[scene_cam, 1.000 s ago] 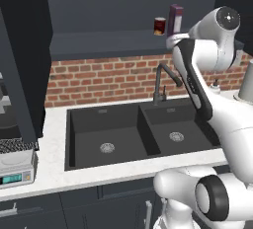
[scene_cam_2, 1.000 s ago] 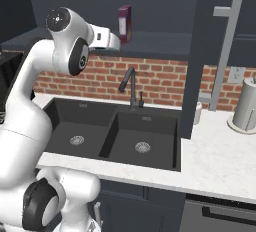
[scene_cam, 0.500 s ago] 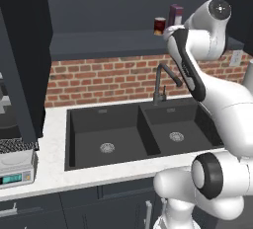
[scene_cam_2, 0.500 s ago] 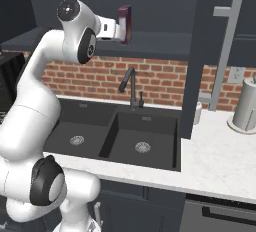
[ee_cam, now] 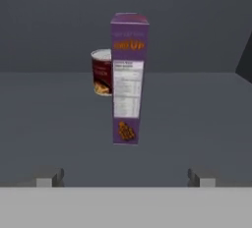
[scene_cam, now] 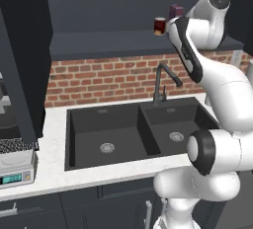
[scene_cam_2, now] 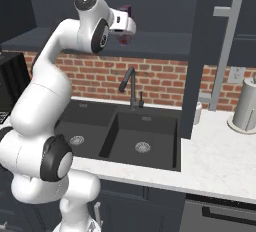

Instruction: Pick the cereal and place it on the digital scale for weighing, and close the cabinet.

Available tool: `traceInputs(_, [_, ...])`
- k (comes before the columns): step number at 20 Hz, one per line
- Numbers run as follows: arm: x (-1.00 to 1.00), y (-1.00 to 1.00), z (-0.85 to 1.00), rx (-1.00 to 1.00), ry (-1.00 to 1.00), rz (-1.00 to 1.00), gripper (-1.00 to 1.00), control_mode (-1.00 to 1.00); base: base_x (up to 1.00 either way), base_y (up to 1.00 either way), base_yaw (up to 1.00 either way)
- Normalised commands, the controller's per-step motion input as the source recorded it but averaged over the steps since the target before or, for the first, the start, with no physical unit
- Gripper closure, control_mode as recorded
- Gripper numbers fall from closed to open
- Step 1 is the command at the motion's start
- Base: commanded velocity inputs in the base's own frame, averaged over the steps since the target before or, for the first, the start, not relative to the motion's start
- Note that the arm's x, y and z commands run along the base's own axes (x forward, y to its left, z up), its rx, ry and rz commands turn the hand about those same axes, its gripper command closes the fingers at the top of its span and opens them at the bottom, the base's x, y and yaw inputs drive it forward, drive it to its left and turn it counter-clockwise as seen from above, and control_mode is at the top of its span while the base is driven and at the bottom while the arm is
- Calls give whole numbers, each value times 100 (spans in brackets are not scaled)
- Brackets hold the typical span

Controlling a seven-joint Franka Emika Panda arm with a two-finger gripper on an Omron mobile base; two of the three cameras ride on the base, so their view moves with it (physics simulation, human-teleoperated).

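Note:
The cereal (ee_cam: 129, 79), a purple upright box, stands on the shelf of the open cabinet (scene_cam: 108, 43), straight ahead of my gripper (ee_cam: 125, 181) and a short way off. The gripper is open, its two dark fingertips (ee_cam: 50, 179) wide apart with nothing between them. From the left base view the cereal (scene_cam: 175, 11) peeks out behind my raised hand. From the right base view my hand covers most of the cereal (scene_cam_2: 128, 10). The digital scale (scene_cam: 20, 165) sits on the counter at the far left, with its teal display facing front.
A short dark red can (ee_cam: 102, 72) stands just left of and behind the box. One cabinet door (scene_cam_2: 200, 56) hangs open with its silver handle (scene_cam_2: 225, 51) outward; another open door (scene_cam: 22, 60) is at the left. Below are the black double sink (scene_cam: 138, 132), faucet (scene_cam: 160, 82) and a paper towel roll (scene_cam_2: 247, 103).
My arm has lifted the hand higher and swung it up to shelf level, facing the cereal. The jaws have stayed open. The box and can have not moved.

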Motion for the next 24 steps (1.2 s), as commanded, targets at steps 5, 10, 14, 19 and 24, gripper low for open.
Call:
traceInputs(5, [26,-24,0,0,0,0,-100,-100,0,0,0])
traceInputs(10, [33,-1,0,0,-1,0,-100,-100,0,0,0])
traceInputs(14, [19,0,0,0,-5,0,-100,-100,0,0,0])
traceInputs(19, [9,2,0,0,-4,0,-100,-100,0,0,0])
traceInputs(24, [25,6,0,0,0,0,-100,-100,0,0,0])
